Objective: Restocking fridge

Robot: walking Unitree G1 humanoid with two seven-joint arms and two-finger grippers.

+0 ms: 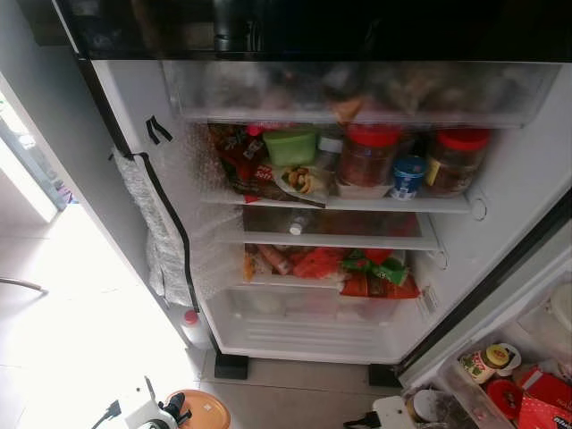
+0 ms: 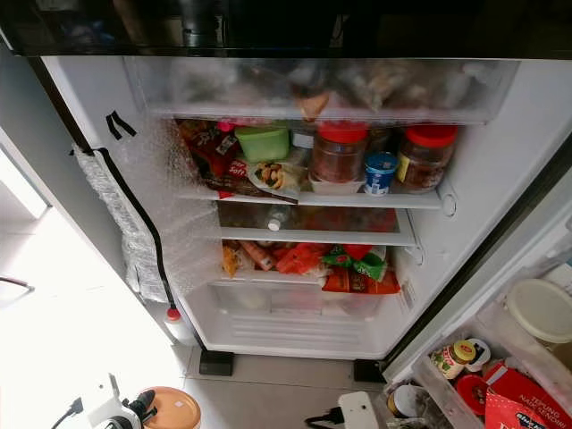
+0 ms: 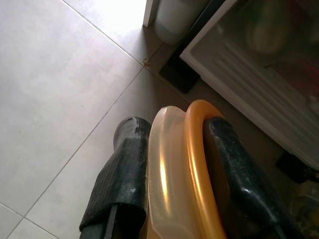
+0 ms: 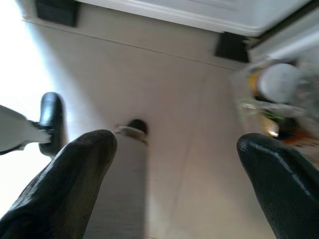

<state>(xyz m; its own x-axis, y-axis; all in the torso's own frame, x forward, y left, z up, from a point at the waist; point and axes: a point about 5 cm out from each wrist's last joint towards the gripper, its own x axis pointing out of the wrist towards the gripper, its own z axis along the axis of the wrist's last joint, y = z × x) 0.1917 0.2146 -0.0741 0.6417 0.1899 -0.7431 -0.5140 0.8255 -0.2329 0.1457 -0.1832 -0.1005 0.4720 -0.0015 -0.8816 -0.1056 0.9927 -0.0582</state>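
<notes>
The fridge [image 1: 500,179] stands open in front of me. Its upper shelf holds a green box [image 1: 290,146], two red-lidded jars [image 1: 368,154] and a blue-topped cup [image 1: 408,175]. Red and green packets [image 1: 357,268] lie on a lower shelf, and the bottom drawer [image 1: 304,317] is pale. My left gripper [image 3: 179,164] hangs low over the floor, shut on a translucent container with an orange lid [image 3: 197,164], which also shows at the lower left of the left eye view as the orange lid [image 1: 201,409]. My right gripper [image 4: 174,149] is open over bare floor tiles, nothing between its fingers [image 4: 75,174].
The fridge door's bins [image 2: 500,375] at the lower right carry jars, a lidded tub and red packets. A white bottle with a red cap [image 1: 194,326] stands on the floor by the fridge's left foot. Bubble wrap [image 1: 161,232] hangs along the fridge's left wall. Bright tiled floor lies to the left.
</notes>
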